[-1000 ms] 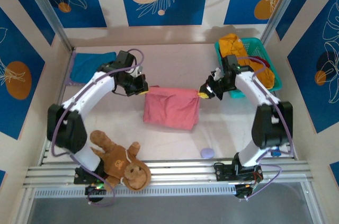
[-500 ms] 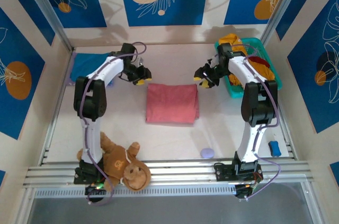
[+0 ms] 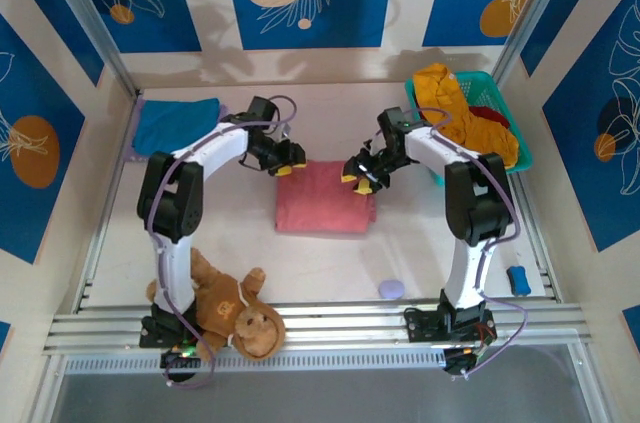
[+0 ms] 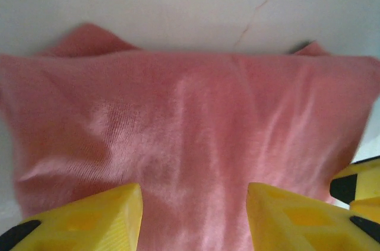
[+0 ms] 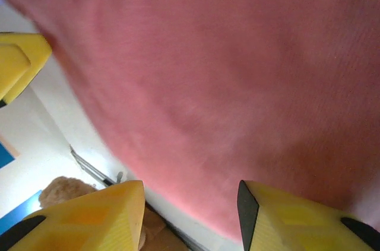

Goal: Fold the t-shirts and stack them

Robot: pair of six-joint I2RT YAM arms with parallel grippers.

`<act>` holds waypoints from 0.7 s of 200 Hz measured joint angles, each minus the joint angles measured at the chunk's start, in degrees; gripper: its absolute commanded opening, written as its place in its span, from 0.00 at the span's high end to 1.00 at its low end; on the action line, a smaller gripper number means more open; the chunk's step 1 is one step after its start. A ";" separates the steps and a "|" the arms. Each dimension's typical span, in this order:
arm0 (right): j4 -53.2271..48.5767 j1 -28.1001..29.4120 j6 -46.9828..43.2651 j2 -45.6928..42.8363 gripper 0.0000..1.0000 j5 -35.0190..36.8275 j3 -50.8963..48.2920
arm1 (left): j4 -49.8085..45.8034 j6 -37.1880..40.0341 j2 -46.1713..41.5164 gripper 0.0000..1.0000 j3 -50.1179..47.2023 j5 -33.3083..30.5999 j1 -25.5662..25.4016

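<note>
Top: pink shirt (image 3: pixel 325 200) lies folded into a rectangle mid-table. Left gripper (image 3: pixel 286 163) sits over its far-left corner, right gripper (image 3: pixel 357 173) over its far-right corner. Both are partly open and hold nothing. Blue shirt (image 3: pixel 176 124) lies folded far left, well apart from the pink one. Yellow shirt (image 3: pixel 447 101) is heaped in the basket (image 3: pixel 522 151) far right, with a dark red shirt (image 3: pixel 492 114) beside it. Toy monkey (image 3: pixel 225 307) is near left, by the arm base.

Left wrist: fingers (image 4: pixel 101 218) spread, pink cloth beneath and beyond them, none pinched. Cannot tell if the tips touch the cloth. A yellow finger of the other gripper pokes in at the right edge, so the two are close.

Right wrist: fingers (image 5: pixel 300 221) also apart, pink cloth under them, nothing clamped.

Risks, my read:
- Tips low over the far edge; a sideways move would drag the top layer and undo the fold.
- A shallow pinch takes one layer only, and the bundle opens on lift.
- Arms converge on one edge, so the fingers could clash.
- Uneven lift skews the stack.
</note>
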 measured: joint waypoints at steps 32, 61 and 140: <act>2.03 0.63 0.17 2.64 0.49 0.04 -2.10 | 0.68 0.46 3.08 0.49 -1.84 -0.57 0.04; 0.90 1.90 -1.33 -3.56 0.39 2.89 -3.56 | 2.21 0.48 0.66 0.48 -4.90 -0.63 0.15; -2.91 2.56 -7.63 -14.78 0.24 14.84 -12.22 | 1.27 0.50 -1.62 0.46 -6.40 -1.46 0.17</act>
